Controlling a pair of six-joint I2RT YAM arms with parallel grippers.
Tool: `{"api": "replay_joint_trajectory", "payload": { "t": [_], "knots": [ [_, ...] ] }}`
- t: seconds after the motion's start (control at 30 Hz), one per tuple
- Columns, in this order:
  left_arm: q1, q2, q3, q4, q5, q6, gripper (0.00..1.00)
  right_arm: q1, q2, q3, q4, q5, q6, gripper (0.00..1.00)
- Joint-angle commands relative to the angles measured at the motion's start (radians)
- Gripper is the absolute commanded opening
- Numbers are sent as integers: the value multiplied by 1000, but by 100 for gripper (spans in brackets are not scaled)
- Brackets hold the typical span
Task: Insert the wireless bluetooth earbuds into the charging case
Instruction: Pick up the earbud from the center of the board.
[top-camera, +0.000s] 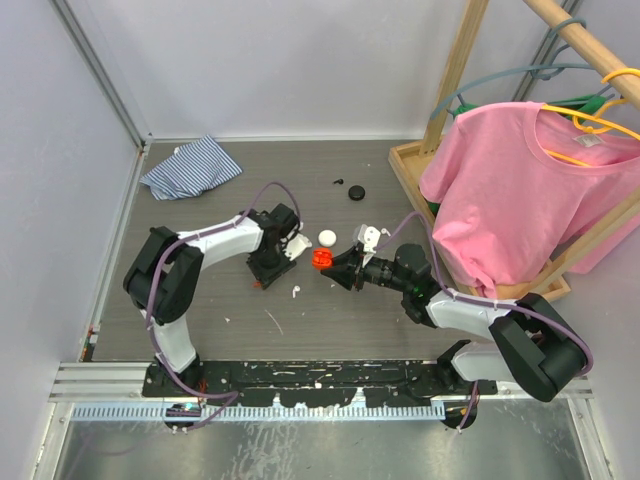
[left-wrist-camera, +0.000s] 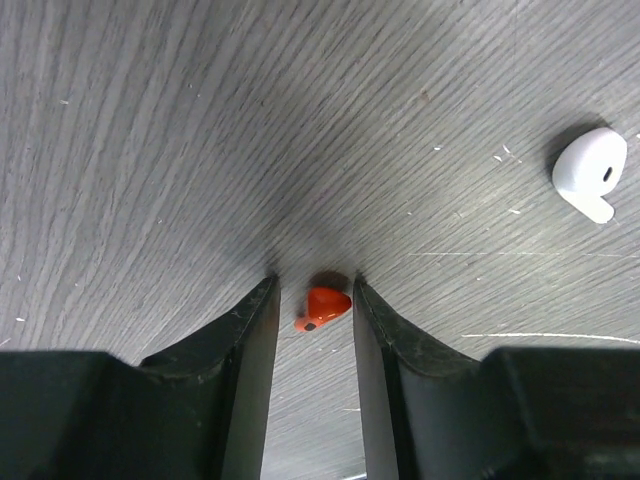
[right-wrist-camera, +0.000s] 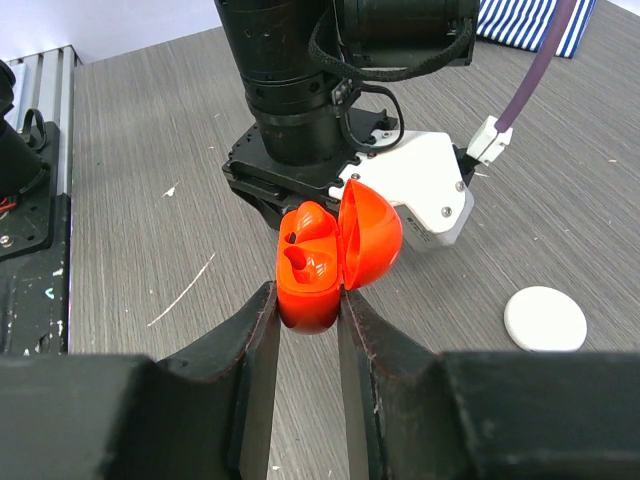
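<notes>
A red earbud (left-wrist-camera: 322, 306) lies on the grey table between the fingers of my left gripper (left-wrist-camera: 313, 290). The jaws stand narrowly open around it: the right finger is at its side and a small gap shows on the left. My right gripper (right-wrist-camera: 307, 300) is shut on the red charging case (right-wrist-camera: 310, 270) and holds it well above the table with its lid (right-wrist-camera: 372, 235) open. One of its pockets seems to hold a red earbud. In the top view the case (top-camera: 320, 259) hangs right of the left gripper (top-camera: 265, 278). A white earbud (left-wrist-camera: 590, 172) lies nearby.
A white round case (top-camera: 327, 237) sits just behind the red one. A black case (top-camera: 357, 193) and a black earbud (top-camera: 340, 182) lie farther back. A striped cloth (top-camera: 190, 167) is at the back left. A pink shirt (top-camera: 520, 200) hangs on a wooden rack (top-camera: 410, 170) at the right.
</notes>
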Motion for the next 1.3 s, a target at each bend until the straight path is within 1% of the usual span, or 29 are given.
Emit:
{"api": "replay_joint_trajectory", "payload": {
  "t": [0.0, 0.17, 0.27, 0.47, 0.57, 0.9, 1.07, 1.27],
  "knots": [
    [-8, 17, 36, -45, -8, -5, 36, 3, 1, 39, 32, -3, -5, 1],
    [-10, 25, 35, -49, -16, -13, 33, 3, -1, 39, 30, -4, -6, 1],
    [-10, 21, 41, -54, -32, -32, 28, 4, -1, 39, 29, -2, -7, 1],
    [-18, -36, 40, -45, -88, -123, 21, 4, -6, 37, 27, 5, -8, 1],
    [-20, -81, 28, -28, -98, -178, 19, 4, -10, 36, 28, 8, -10, 1],
    [-22, -280, -54, 116, -167, -433, 19, 4, -9, 33, 30, 20, -12, 1],
    [-56, -414, -101, 207, -201, -556, 19, 4, -12, 24, 53, 33, -8, 1],
    [-105, -550, -163, 329, -260, -743, 18, 4, -23, 4, 90, 63, -3, 1]
  ]
}}
